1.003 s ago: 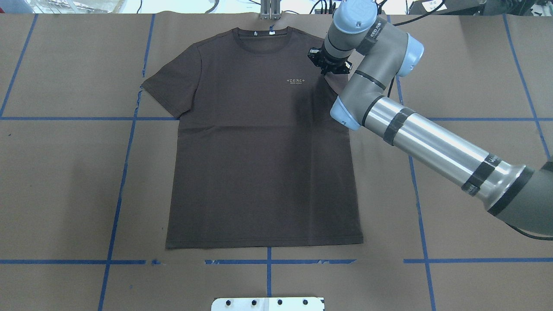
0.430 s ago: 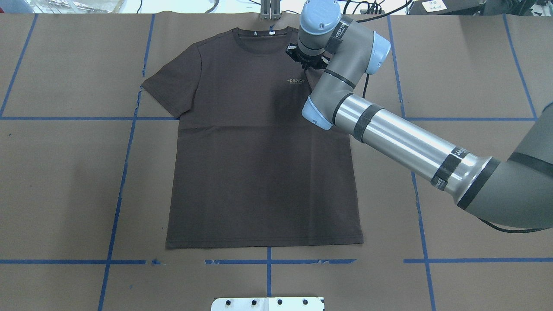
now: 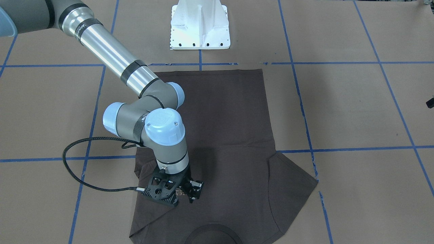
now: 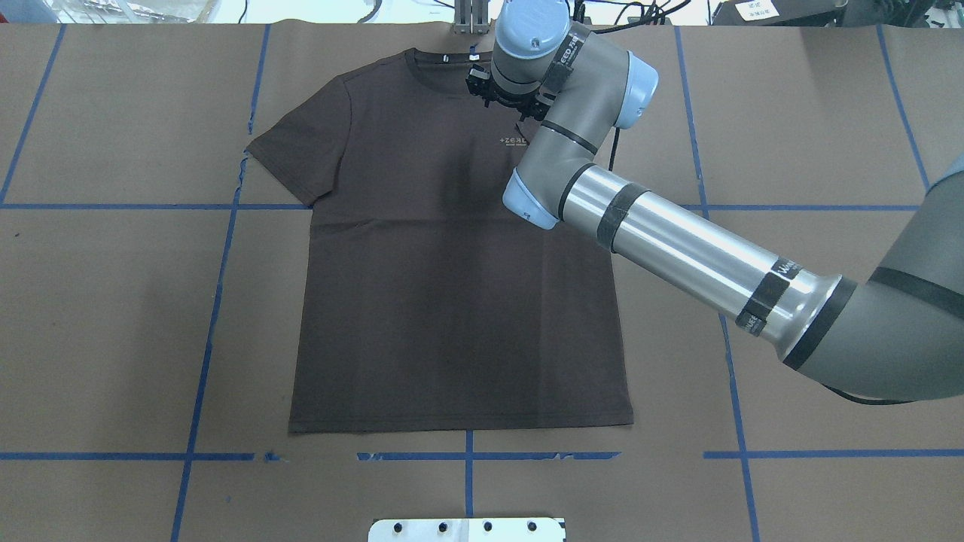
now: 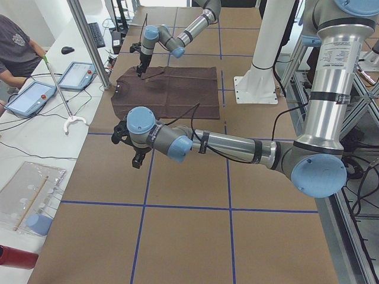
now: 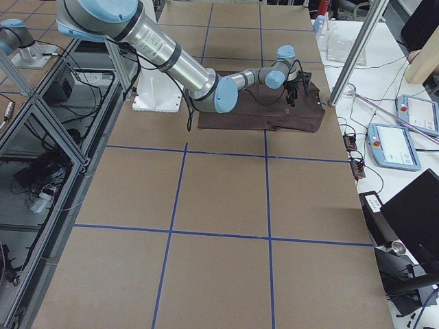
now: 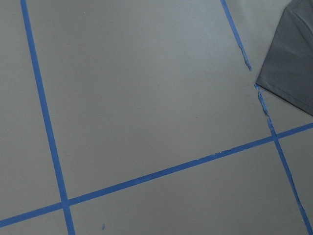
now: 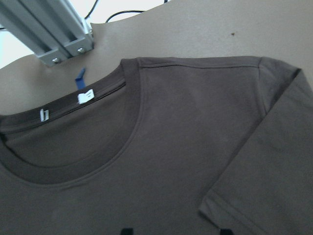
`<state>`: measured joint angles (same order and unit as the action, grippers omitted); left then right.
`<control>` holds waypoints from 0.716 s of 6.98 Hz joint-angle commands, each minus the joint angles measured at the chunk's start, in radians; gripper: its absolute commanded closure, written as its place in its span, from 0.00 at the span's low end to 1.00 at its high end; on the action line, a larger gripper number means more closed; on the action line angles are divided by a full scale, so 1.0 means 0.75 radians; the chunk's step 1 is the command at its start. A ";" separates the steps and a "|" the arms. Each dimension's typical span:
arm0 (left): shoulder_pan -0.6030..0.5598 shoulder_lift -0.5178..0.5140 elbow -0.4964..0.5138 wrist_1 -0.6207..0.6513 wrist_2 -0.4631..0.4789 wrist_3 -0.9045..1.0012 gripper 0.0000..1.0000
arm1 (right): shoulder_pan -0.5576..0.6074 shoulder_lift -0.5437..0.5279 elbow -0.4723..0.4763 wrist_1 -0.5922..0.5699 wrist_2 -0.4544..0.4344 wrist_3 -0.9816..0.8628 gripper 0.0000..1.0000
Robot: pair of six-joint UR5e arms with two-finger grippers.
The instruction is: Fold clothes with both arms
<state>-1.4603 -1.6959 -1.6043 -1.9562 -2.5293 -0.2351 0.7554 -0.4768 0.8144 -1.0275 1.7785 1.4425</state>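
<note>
Holds right gripper [image 3: 182, 199] spread and empty above T-shirt [image 4: 452, 301] near collar [image 8: 58, 171]; left gripper [image 5: 136, 161] open and empty, beside T-shirt.

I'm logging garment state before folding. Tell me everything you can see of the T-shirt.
The T-shirt is dark brown knit, short-sleeved, with a ribbed round collar, white neck tags and a pale chest logo. It lies flat, front up, on the table, collar away from the pedestal; the right gripper hangs over its chest.

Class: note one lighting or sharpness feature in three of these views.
Overhead: the right arm casts a soft shadow on the T-shirt; the strip beyond the table is overexposed. Front-facing: glare streaks the arm's silver tube. Right wrist: sharp, neck tags crisp.
</note>
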 commanded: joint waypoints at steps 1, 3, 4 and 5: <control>0.169 -0.080 0.038 -0.285 0.016 -0.394 0.00 | -0.003 -0.205 0.334 0.000 0.050 0.087 0.00; 0.375 -0.276 0.071 -0.310 0.105 -0.718 0.00 | 0.123 -0.431 0.576 0.002 0.301 0.069 0.00; 0.457 -0.396 0.164 -0.319 0.197 -1.027 0.00 | 0.181 -0.594 0.753 0.004 0.359 0.063 0.00; 0.531 -0.477 0.240 -0.315 0.269 -1.089 0.00 | 0.230 -0.707 0.878 0.004 0.381 0.049 0.00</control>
<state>-1.1345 -1.9700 -1.4906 -2.1909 -2.3959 -0.9281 0.8800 -0.8920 1.3469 -1.0254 2.0250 1.4891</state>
